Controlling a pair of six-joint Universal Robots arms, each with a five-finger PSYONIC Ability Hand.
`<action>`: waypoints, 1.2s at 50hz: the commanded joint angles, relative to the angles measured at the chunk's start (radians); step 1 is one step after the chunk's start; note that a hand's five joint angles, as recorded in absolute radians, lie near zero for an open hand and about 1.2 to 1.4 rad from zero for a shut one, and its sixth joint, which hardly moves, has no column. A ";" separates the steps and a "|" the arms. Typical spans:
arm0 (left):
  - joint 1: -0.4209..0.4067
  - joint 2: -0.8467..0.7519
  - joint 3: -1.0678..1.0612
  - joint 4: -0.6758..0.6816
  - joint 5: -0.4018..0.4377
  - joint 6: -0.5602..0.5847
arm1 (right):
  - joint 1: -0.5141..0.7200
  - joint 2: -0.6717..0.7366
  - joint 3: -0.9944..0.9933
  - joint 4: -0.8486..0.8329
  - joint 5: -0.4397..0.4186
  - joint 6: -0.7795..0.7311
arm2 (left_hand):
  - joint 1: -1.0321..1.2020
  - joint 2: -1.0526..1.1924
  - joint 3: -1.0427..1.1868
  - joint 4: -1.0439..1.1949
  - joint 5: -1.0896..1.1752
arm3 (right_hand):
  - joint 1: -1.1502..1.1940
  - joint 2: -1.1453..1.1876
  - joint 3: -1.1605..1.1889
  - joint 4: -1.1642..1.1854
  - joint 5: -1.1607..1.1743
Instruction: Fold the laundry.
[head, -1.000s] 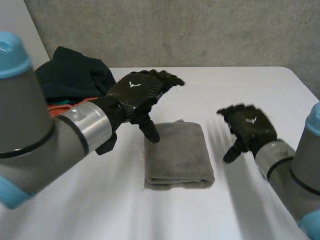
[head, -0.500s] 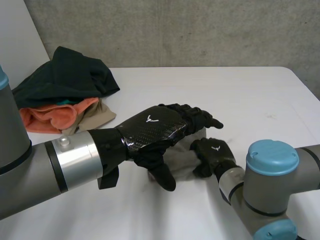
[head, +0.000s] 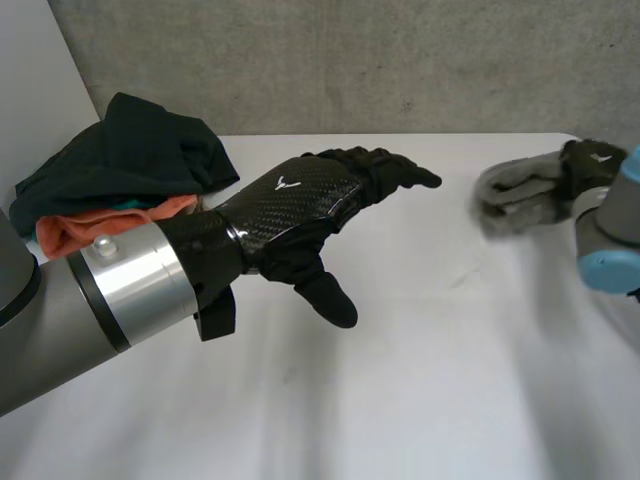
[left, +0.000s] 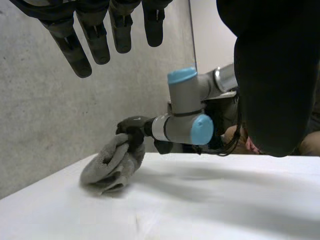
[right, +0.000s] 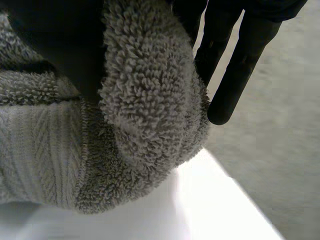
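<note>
Well apart from the clothes pile (head: 140, 160), at the worktop's (head: 400, 380) opposite side, the right hand (head: 590, 165) pinches the folded towel (head: 515, 195), bunched between thumb and fingers. The left hand (head: 310, 200) hovers spread, empty. A bunched hold could spill the folds open.

The clothes pile (head: 140, 160) lies at the table's (head: 420, 380) far left, the folded towel (head: 515, 195) at its far right.
</note>
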 joint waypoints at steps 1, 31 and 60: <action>-0.024 0.003 -0.003 0.010 -0.020 -0.001 | -0.100 0.228 -0.416 0.138 0.001 -0.004 | -0.012 -0.031 -0.033 -0.026 -0.050 | 0.460 0.281 0.266 0.203 0.261; 0.001 0.055 -0.011 0.033 -0.083 0.002 | -0.110 -0.311 0.283 -0.280 -0.107 -0.216 | -0.012 -0.031 -0.033 -0.026 -0.050 | -0.762 -0.941 -0.956 -1.019 -0.961; 0.521 -0.942 0.859 0.194 -0.462 0.453 | 0.272 -0.710 1.073 -0.165 -0.356 -0.434 | 0.074 0.055 0.052 0.060 0.036 | -0.762 -0.941 -0.956 -1.019 -0.961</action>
